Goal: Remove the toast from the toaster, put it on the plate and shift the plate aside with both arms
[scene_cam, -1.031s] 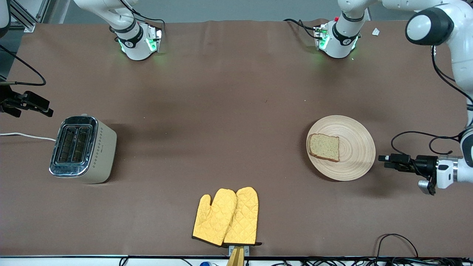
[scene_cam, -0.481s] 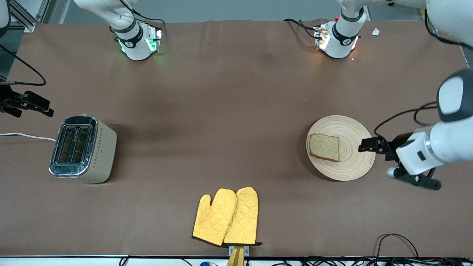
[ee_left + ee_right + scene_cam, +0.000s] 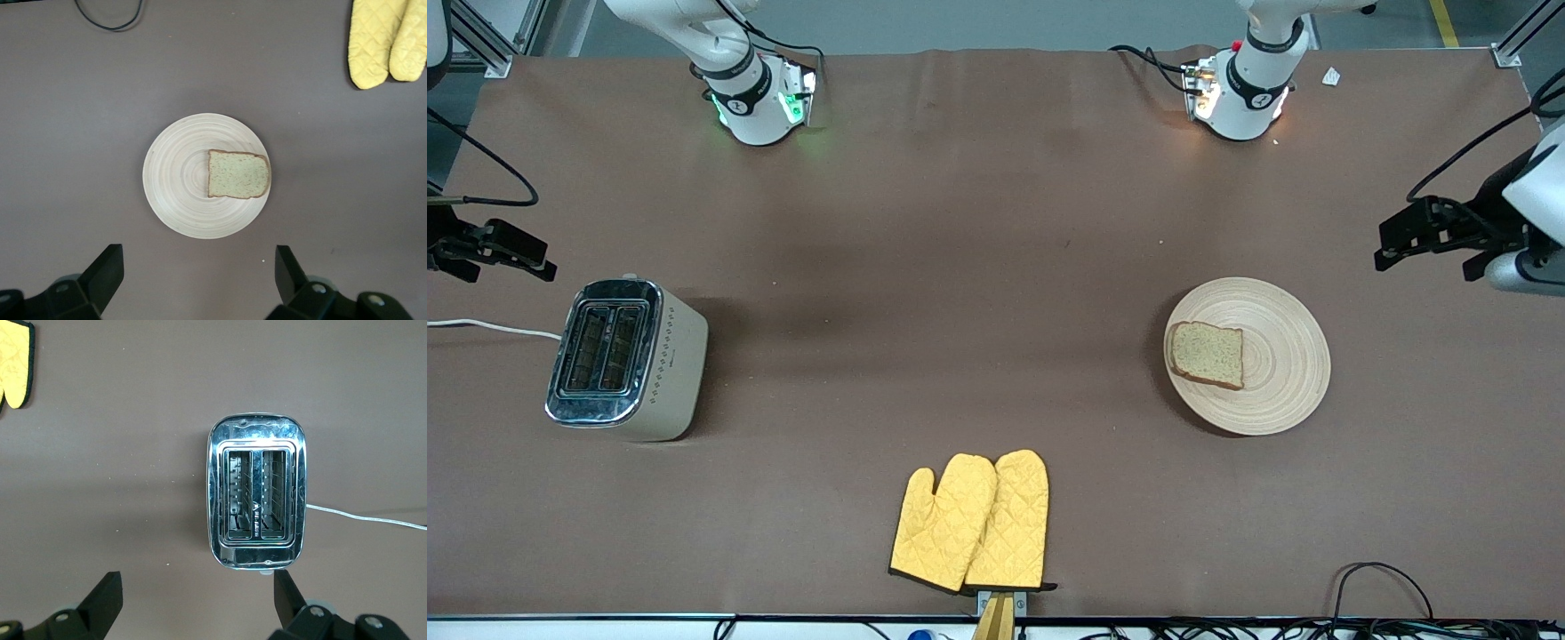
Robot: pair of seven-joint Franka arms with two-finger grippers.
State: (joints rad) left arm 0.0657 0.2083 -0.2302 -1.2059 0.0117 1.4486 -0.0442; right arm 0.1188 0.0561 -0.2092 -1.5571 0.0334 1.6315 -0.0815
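The left gripper (image 3: 197,273) and the right gripper (image 3: 197,597) hang empty, each with 2 fingers spread wide. Toast (image 3: 1207,355) lies on the plate (image 3: 1285,356).

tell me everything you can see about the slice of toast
The toast is one squarish slice of light brown, speckled bread with a darker crust along its edges. It lies flat on the round light-wood plate, off-centre, toward the rim that faces the right arm's end of the table, one crust edge about at that rim. It is much smaller than the plate. Only the plate touches it; neither gripper is near it. It looks whole and unbitten.
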